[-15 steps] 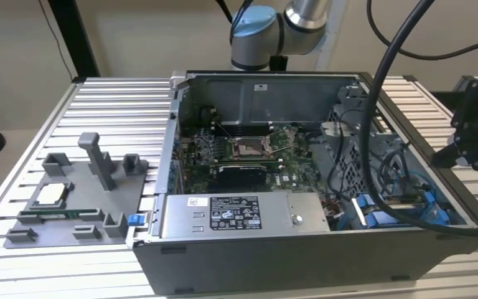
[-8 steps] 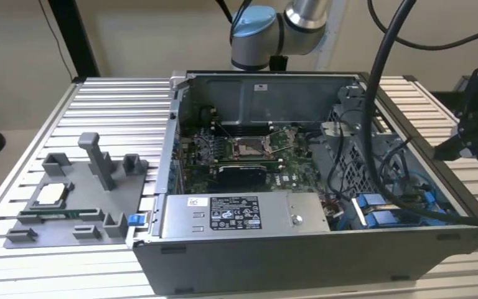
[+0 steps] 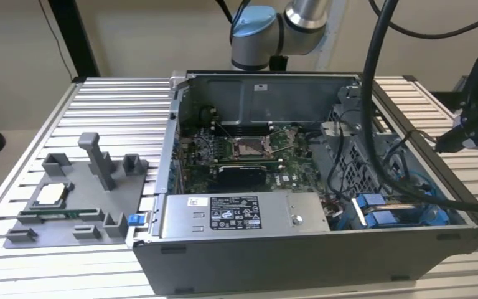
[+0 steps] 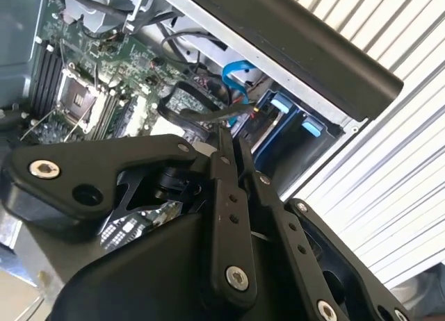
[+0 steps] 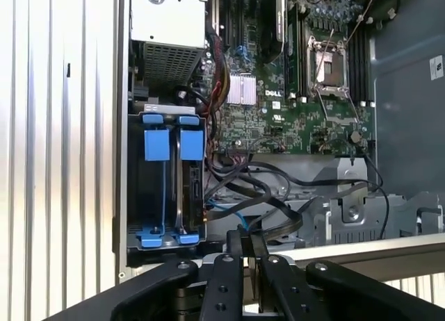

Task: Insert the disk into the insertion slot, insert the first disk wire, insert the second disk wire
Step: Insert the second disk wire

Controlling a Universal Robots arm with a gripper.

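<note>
Gripper hangs over the case side wall at the exterior view's right, fingers closed together; I can't tell whether anything is pinched between them. The slot sits inside the case corner, just beside the power supply box. Its long axis runs along the wall it shares with that box, and its end faces the gripper. The disk looks already seated edge-on in the slot, though that's a judgement. Loose black cables lie inside the case between the slot and the gripper tips, near both.
</note>
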